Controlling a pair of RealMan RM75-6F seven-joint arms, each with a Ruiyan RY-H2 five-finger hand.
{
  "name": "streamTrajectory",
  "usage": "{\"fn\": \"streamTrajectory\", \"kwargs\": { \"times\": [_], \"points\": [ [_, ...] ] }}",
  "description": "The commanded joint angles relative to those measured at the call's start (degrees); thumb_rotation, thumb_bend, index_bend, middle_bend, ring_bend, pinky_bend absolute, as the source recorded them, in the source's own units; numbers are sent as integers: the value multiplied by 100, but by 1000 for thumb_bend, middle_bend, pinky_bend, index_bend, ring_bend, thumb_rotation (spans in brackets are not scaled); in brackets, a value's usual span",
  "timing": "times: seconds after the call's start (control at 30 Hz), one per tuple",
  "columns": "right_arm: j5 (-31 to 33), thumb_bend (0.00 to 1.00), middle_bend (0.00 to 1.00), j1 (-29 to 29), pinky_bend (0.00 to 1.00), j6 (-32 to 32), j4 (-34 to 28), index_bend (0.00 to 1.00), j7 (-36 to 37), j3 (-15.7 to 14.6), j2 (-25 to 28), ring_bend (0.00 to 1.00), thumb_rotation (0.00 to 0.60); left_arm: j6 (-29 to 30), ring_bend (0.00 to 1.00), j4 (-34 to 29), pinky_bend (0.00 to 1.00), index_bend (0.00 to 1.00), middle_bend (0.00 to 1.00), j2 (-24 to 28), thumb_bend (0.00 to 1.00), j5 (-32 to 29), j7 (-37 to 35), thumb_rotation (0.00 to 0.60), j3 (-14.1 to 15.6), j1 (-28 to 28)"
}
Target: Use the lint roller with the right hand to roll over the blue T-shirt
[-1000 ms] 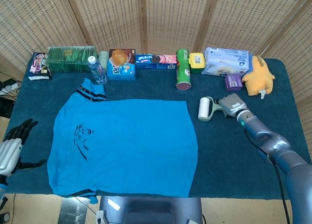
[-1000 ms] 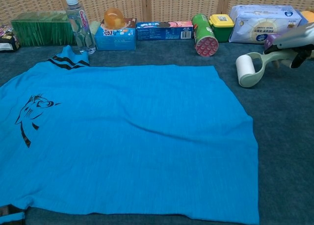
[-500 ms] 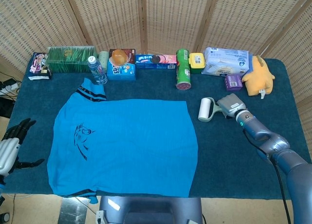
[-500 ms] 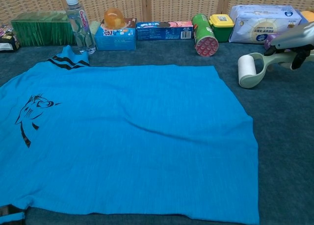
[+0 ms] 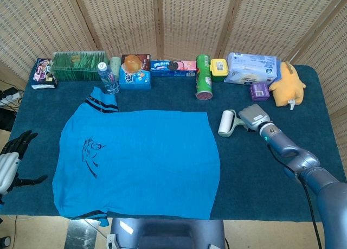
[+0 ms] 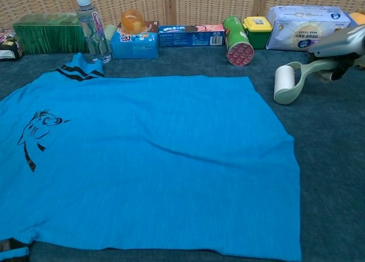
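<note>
— What took up most of the table (image 5: 260,173)?

— The blue T-shirt (image 5: 141,162), spread flat across the left and middle of the dark cloth, its printed side up and a striped sleeve (image 5: 103,102) turned toward the far edge. I judged it was laid out smooth so a roller could travel over it without bunching.

— And the clutter at the back?

— A row along the far edge: a green box (image 5: 79,64) at the left, a pack of wipes (image 5: 252,68) and a yellow plush toy (image 5: 287,84) at the right, then a green canister (image 5: 203,76) and a water bottle (image 5: 108,78) between them. All sat beyond the shirt, out of any rolling path.

— Where was the lint roller?

— The lint roller (image 6: 287,82) was just past the shirt's right edge, not yet on the fabric. The right hand (image 5: 252,117) gripped its pale green handle, fingers wrapped round it, with the white roll pointed left toward the shirt.

— So the rolling hadn't begun?

— Not by my reckoning; the roll needed carrying left onto the cloth first.

— The other hand?

— The left hand (image 5: 12,159) hung off the table's near-left corner, dark fingers spread and holding nothing, well clear of the shirt.
</note>
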Motion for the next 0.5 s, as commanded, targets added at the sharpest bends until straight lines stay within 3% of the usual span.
{"fn": "streamTrajectory", "kwargs": {
  "times": [0.03, 0.2, 0.5],
  "points": [
    [38, 960, 882, 51, 1000, -98, -121, 814, 106, 12, 62, 836, 600, -41, 0, 27, 18, 0, 0, 0, 87, -8, -37, 600, -6, -19],
    [131, 1000, 884, 22, 1000, 46, -299, 871, 267, 113, 159, 841, 600, -70, 0, 55, 18, 0, 0, -8, 88, -6, -80, 600, -13, -33],
    [130, 1000, 879, 246, 1000, 171, -1434, 876, 525, 298, 932, 842, 600, -99, 0, 76, 18, 0, 0, -74, 88, 100, -145, 600, -13, -63]
  ]
}}
